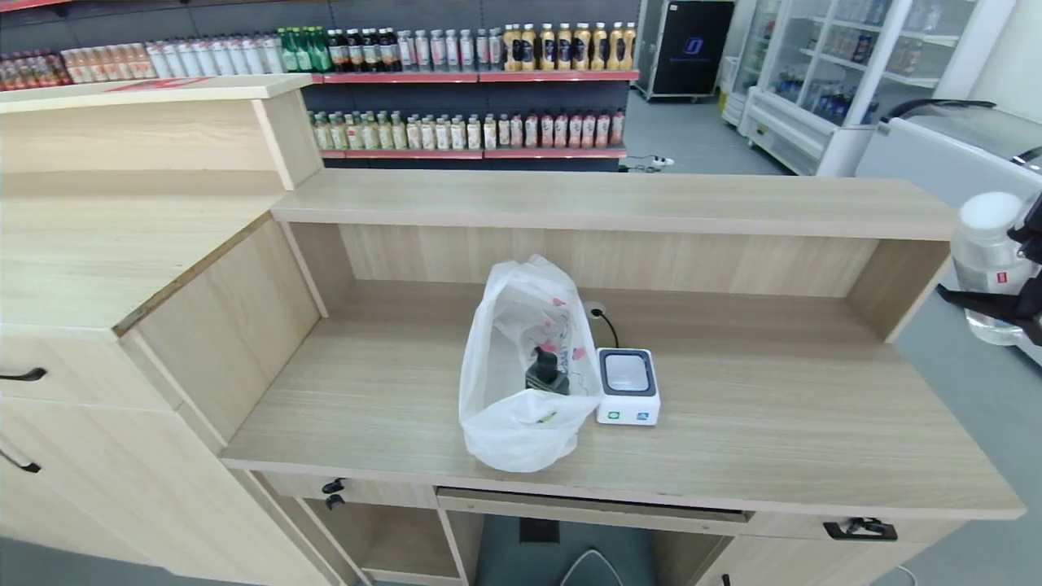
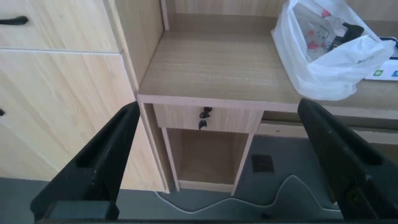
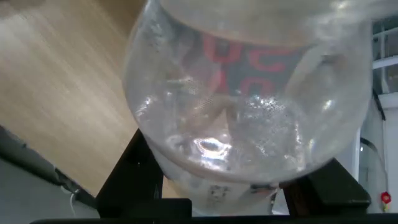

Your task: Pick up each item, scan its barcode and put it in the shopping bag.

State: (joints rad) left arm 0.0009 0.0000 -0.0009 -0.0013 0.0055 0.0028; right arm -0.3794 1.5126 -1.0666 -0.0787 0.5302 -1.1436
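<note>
1. the right hand [image 1: 1013,308] is closed around a clear bottle [image 1: 987,268], with a dark finger on each side of its lower body.
2. the clear bottle has a white cap and a small red mark on its label. it stands roughly upright in the grip, out past the right end of the bench [image 1: 773,407] and well apart from the other items.
3. in the right wrist view the bottle's rounded, see-through body [image 3: 249,99] sits between the two fingers [image 3: 134,180] of the right hand [image 3: 230,190], with the wood of the bench behind it.
4. the left hand [image 2: 217,162] holds nothing and its fingers [image 2: 93,168] are spread wide. it hangs off the front left corner of the bench, in front of a small drawer [image 2: 205,118] with a lock.
5. the shopping bag [image 1: 521,382], white and thin, stands open near the middle of the bench. it also shows from the left wrist [image 2: 323,50].
6. a dark bottle [image 1: 547,373] with a black cap sits inside the bag.
7. the scanner [image 1: 627,387], a small white box with a window on top, sits touching the bag's right side. a black cable [image 1: 606,325] runs from it to the back of the bench.
8. shelves [image 1: 472,49] of drinks line the wall behind.
</note>
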